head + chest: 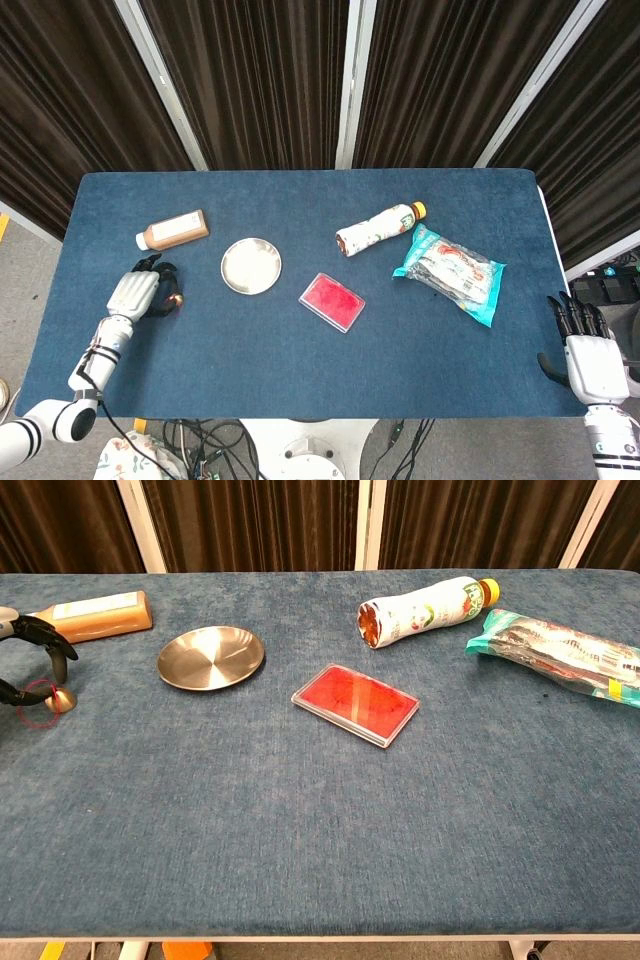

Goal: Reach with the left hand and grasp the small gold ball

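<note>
Plainly the whole matter turned on how the small gold ball (58, 699) sat against the left hand (138, 293): it lay on the blue table (300, 380) near the left edge, right at the tips of that hand's curled dark fingers (55, 650), on their inner side toward the middle of the table. From the chest view the fingers arched over and around the ball from the left, with the thumb low beside it; they looked close to touching it, but whether they had actually clamped on it I could not tell. A ball has no long axis, so only the closing direction mattered, and the fingers seemed already set to fold round it. The right hand (590, 360) hung well apart off the table's near right corner, fingers spread and holding nothing, so the left was by far the nearer. My judgement was that the grasp was nearly complete, needing only a final close
</note>
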